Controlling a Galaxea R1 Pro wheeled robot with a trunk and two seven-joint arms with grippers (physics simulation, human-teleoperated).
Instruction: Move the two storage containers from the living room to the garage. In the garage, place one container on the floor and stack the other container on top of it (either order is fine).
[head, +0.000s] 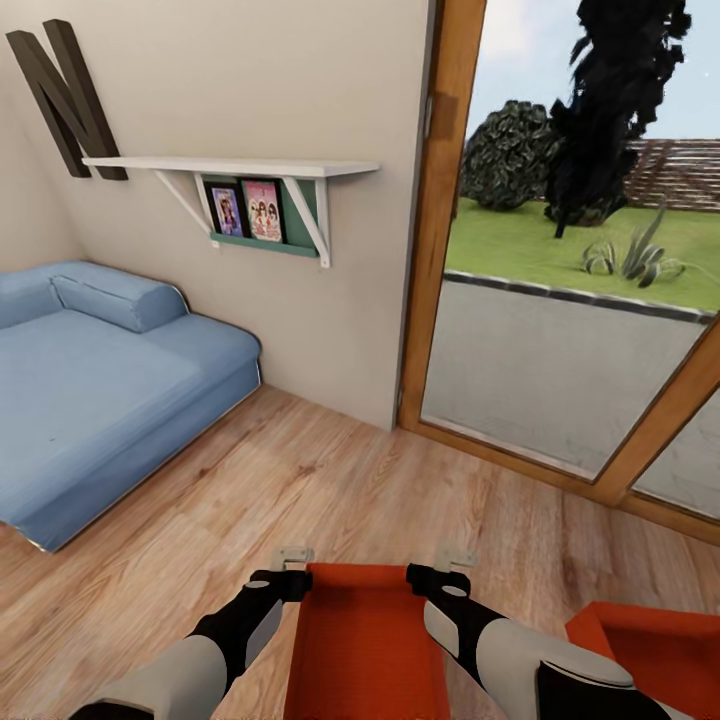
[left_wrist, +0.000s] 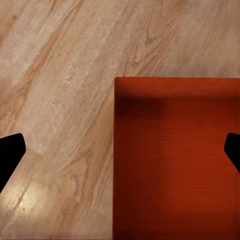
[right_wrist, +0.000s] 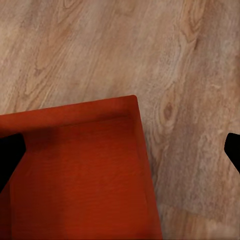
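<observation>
On the light wood-plank floor (head: 330, 480), an orange-red open-top plastic bin (head: 365, 640) sits at 6 o'clock between the left gripper (left_wrist: 120, 155) and right gripper (right_wrist: 120, 155), both wide apart; a second identical bin (head: 650, 640) lies at 4 o'clock.

Head view: the near end of the centre container (head: 362, 650) ran off the bottom edge, and the second container (head: 655, 650) was cut at the bottom-right corner, partly behind the right forearm (head: 530, 660). The sofa (head: 90, 390) was cropped at the left edge. Both wrist views: each black finger (left_wrist: 9, 155) showed as an edge-cropped sliver.
</observation>
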